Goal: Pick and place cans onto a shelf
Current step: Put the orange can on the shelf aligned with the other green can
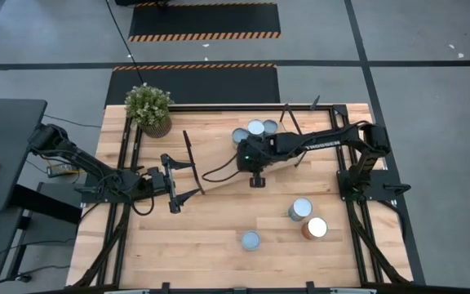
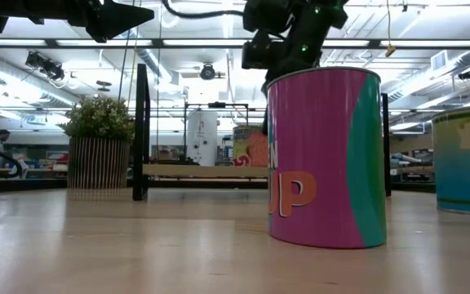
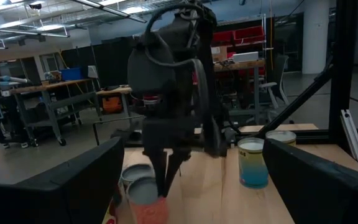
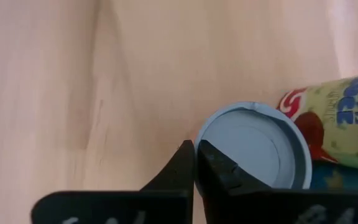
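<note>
Cans on the shelf: you have three tins (image 1: pixel 254 131) clustered at the far part of the light-wood shelf (image 1: pixel 219 151), pale silvery-blue round tops upward, touching or nearly touching one another.
Cans on the worktop: three more stand apart on the near side of the worktop (image 1: pixel 186 245): a silver-topped can (image 1: pixel 300 209), a white-topped can with an orange-brown side (image 1: pixel 314 228) just beside it, and a lone can (image 1: pixel 250 240) nearer the front edge.
Labels: the low view puts a magenta and teal can (image 2: pixel 325 155) close before you, with orange letters "UP" readable; a blue can (image 2: pixel 467 159) at the edge shows "Ch". Your right wrist view shows a yellow-green label with a red patch, its writing unreadable.
Right gripper (image 4: pixel 195 163): it sits over the shelf beside the cluster, jaws pressed together, tips at the rim of a pale blue can top (image 4: pixel 252 146) and pinching nothing.
Left gripper (image 1: pixel 176 184): waiting at the shelf's left end, jaws spread wide, empty.
Plant (image 1: pixel 149 108): potted, at the far left corner.
</note>
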You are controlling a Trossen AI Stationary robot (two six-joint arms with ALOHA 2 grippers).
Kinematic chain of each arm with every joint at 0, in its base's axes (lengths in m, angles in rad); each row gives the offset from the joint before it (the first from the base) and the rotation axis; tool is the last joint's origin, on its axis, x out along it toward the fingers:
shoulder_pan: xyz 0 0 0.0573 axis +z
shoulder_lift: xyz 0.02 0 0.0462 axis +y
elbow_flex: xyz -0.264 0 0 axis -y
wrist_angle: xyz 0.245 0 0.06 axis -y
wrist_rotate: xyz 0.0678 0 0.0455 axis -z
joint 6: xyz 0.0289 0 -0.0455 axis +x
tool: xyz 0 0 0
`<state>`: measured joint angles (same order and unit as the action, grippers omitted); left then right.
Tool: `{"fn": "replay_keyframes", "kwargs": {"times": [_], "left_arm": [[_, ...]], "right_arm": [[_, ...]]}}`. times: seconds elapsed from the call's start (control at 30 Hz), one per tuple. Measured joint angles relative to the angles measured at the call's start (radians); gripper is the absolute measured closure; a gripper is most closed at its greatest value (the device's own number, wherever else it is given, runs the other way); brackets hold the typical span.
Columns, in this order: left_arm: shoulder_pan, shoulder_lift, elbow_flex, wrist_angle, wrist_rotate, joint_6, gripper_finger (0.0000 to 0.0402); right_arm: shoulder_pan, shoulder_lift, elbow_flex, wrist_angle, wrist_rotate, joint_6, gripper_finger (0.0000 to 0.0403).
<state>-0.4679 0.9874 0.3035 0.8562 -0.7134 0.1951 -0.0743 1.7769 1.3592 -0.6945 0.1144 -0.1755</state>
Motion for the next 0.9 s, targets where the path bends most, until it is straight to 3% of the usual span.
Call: {"fn": "replay_keyframes", "kwargs": {"times": [0.4,0.5,0.73,0.9], "left_arm": [[0.0,0.0,0.0,-0.003,0.0,-0.001,0.0013],[0.0,0.0,0.0,-0.003,0.0,0.0,0.0013],[0.0,0.0,0.0,-0.003,0.0,0.0,0.0013],[0.0,0.0,0.0,-0.002,0.0,0.0,0.0013]], "right_arm": [[-0.037,-0.004,0.048,-0.103,-0.317,-0.475,0.0392],[-0.039,-0.004,0.048,-0.099,-0.305,-0.55,0.039],[-0.042,-0.004,0.048,-0.093,-0.267,-0.534,0.0368],[-0.041,-0.004,0.048,-0.107,-0.266,-0.539,0.0384]]}}
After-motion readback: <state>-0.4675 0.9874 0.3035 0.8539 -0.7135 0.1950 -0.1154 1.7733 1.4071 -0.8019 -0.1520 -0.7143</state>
